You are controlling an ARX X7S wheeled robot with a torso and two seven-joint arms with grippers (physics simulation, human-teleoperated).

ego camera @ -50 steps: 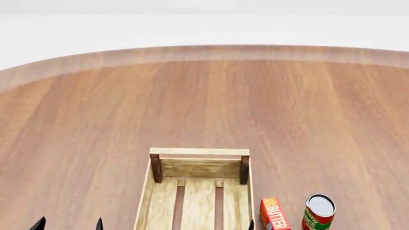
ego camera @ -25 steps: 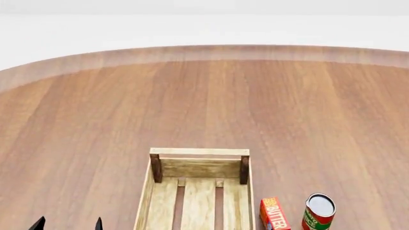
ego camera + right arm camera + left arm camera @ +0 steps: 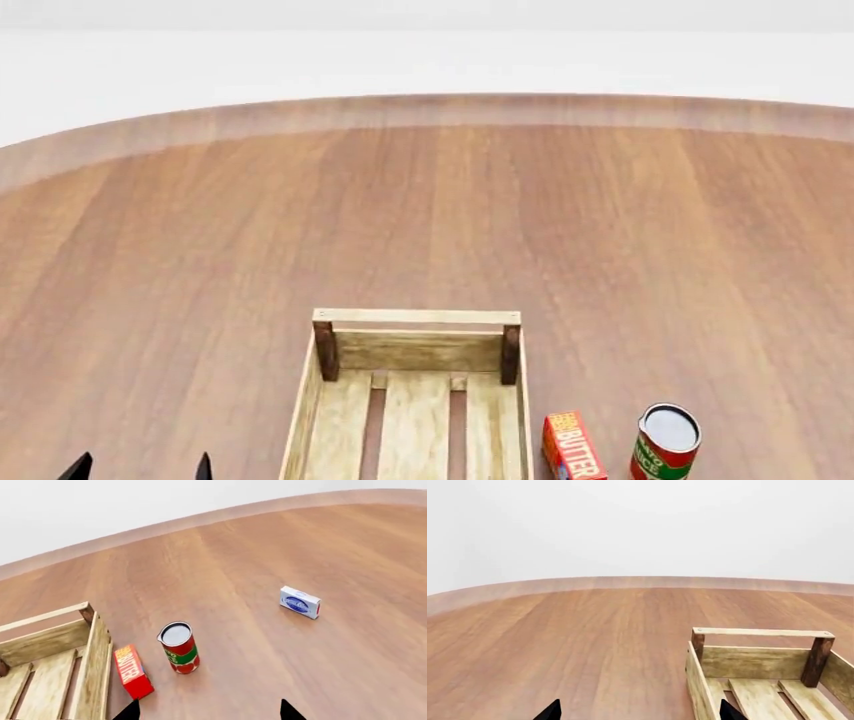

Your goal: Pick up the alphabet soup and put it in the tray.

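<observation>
Left gripper (image 3: 139, 467) slipped slightly lower, fingers spread, empty, beside tray (image 3: 416, 317). Right gripper (image 3: 208, 711) also spread, empty, near red-green can (image 3: 179, 647). Soup is that can.

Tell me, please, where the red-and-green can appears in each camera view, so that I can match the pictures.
Head view: the red-and-green can stands at the bottom right, beside the butter box.
Right wrist view: the can is left of centre, low, again next to the butter box.
Left wrist view: not in it.
Shared landmark: the tray shows in all three.
</observation>
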